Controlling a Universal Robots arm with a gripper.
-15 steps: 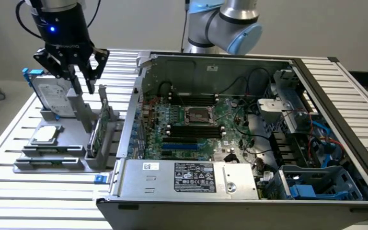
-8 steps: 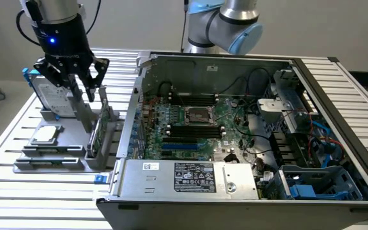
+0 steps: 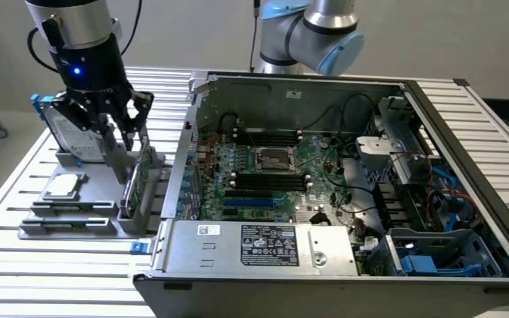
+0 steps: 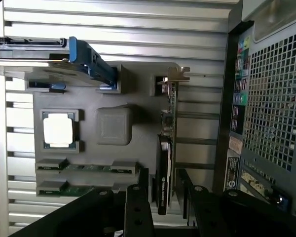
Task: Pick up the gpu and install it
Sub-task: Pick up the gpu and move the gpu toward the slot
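Observation:
The gpu (image 3: pixel 138 182) stands on edge in a slot of the grey parts holder (image 3: pixel 87 199), beside the open computer case (image 3: pixel 343 258). It is a black shroud on a green board. In the wrist view the gpu (image 4: pixel 165 143) runs lengthwise, with its silver bracket (image 4: pixel 173 75) at the end away from me. My gripper (image 3: pixel 116 140) hangs just above the card and is open. Seen from the wrist, the gripper (image 4: pixel 163 178) has one black finger (image 4: pixel 143 180) on each side of the card's near end, with narrow gaps and no contact.
The holder also carries a silver hard drive with blue rails (image 3: pixel 64 129), a processor chip (image 4: pixel 58 129) and thin memory sticks (image 4: pixel 84 168). The motherboard (image 3: pixel 272 165) lies exposed inside the case. The case's perforated rear wall (image 4: pixel 271 98) stands close beside the card. Everything rests on a slatted metal table (image 3: pixel 51 271).

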